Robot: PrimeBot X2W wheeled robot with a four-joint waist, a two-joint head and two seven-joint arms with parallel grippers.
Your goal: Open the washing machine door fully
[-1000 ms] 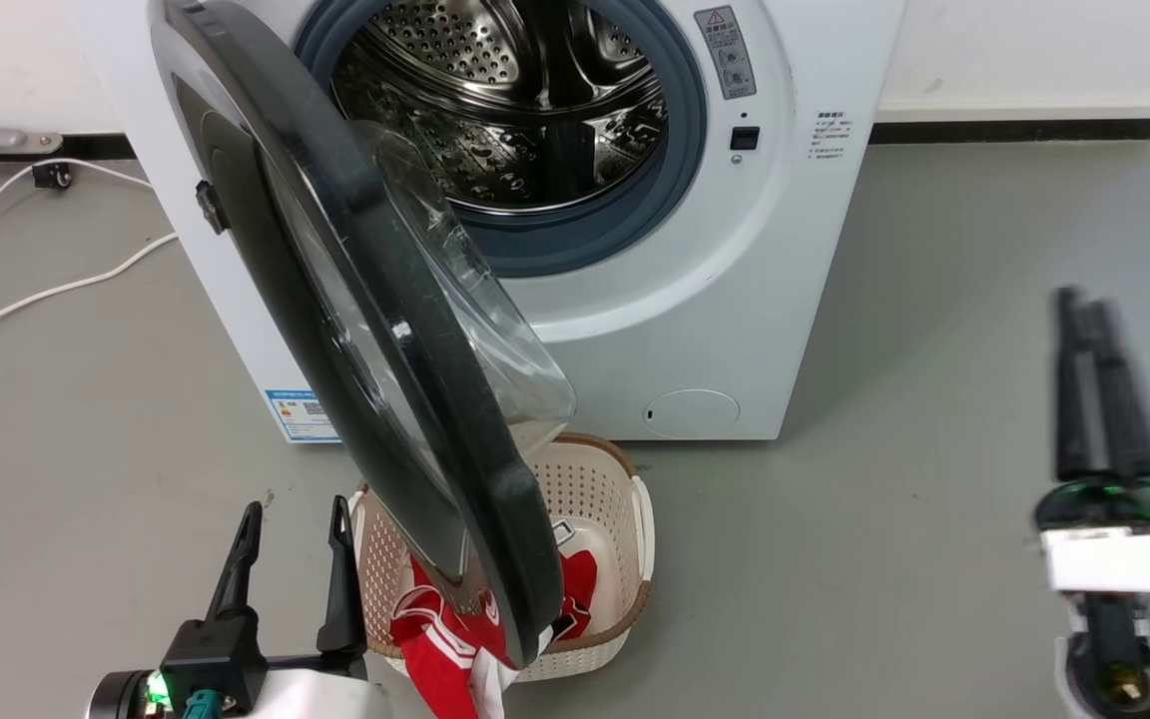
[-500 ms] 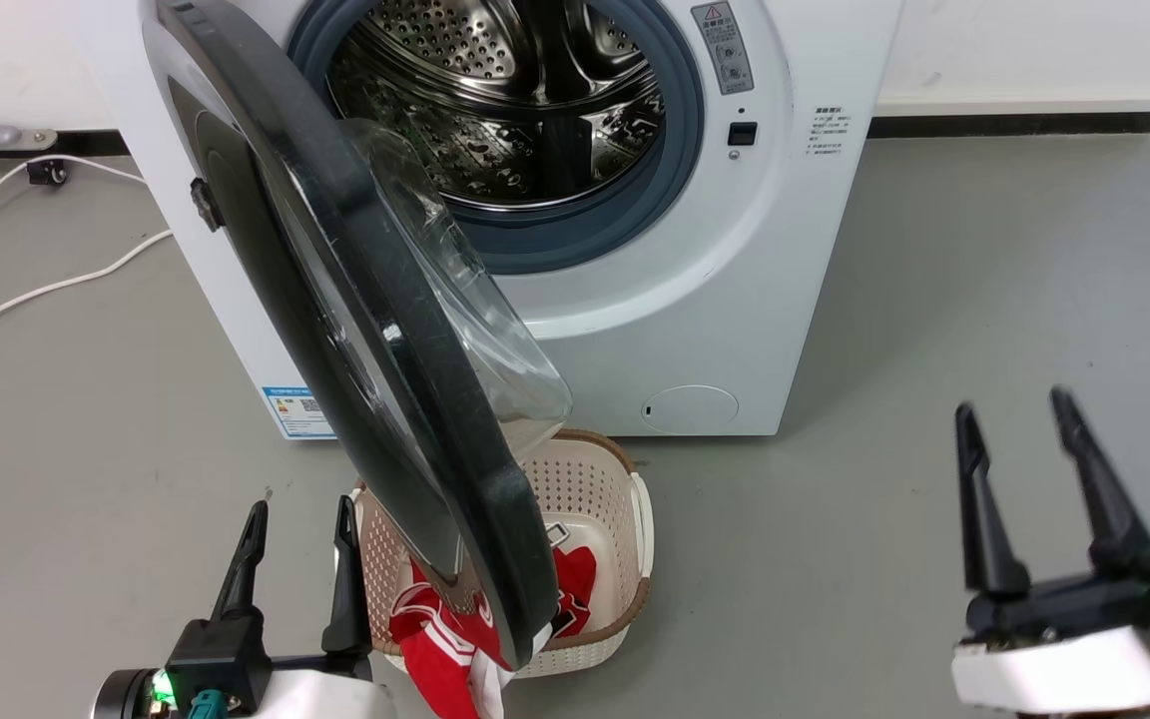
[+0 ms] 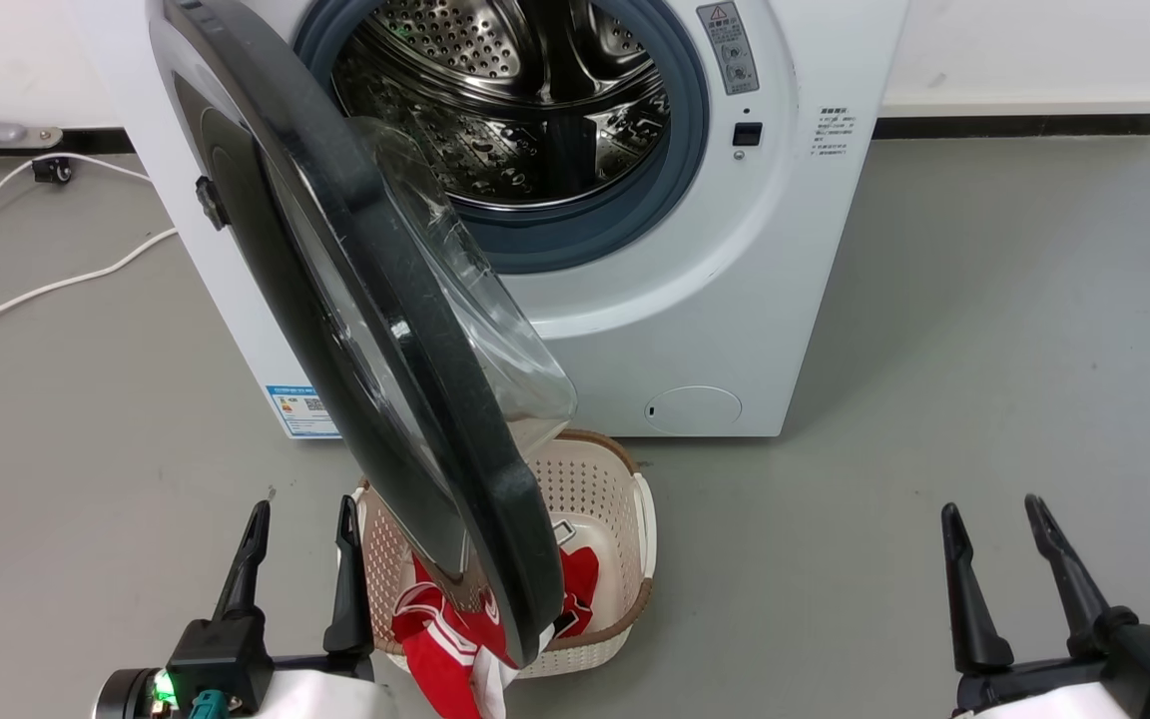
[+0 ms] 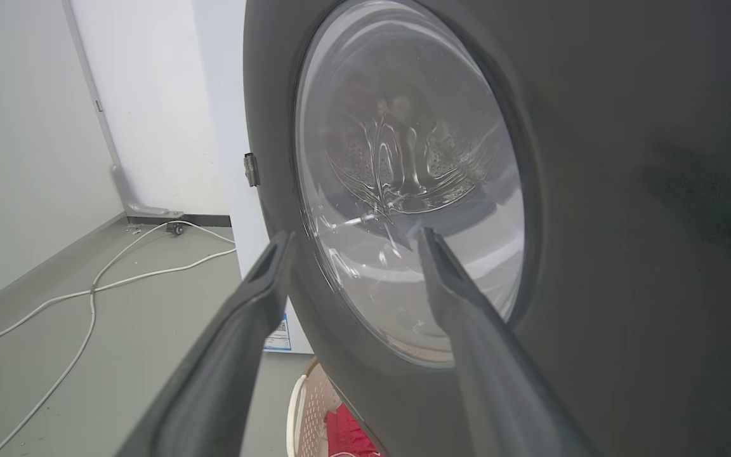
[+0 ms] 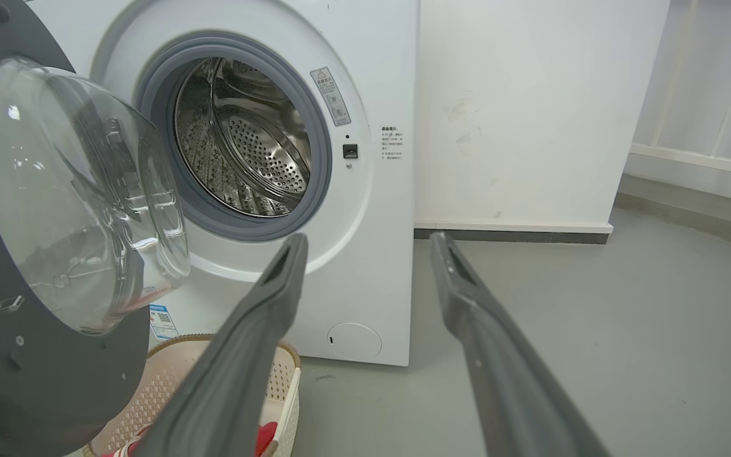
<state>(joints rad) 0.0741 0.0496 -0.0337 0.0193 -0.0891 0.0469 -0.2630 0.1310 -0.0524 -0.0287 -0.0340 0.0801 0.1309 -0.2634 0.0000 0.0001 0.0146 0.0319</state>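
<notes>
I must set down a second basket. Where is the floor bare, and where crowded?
Bare grey floor lies right of the washing machine, up to the right gripper. Crowded: under the open washing machine door, the laundry basket beside the left gripper; white cables cross the left floor.

I see a smooth grey floor (image 3: 984, 300) under soft, even light, a scuffed white wall (image 5: 518, 95) behind with dark skirting (image 3: 1014, 127) along its foot, loose white cables (image 3: 56, 288) trailing over the floor at left, and pale upright bars (image 5: 689, 76) at my right wrist view's edge.
</notes>
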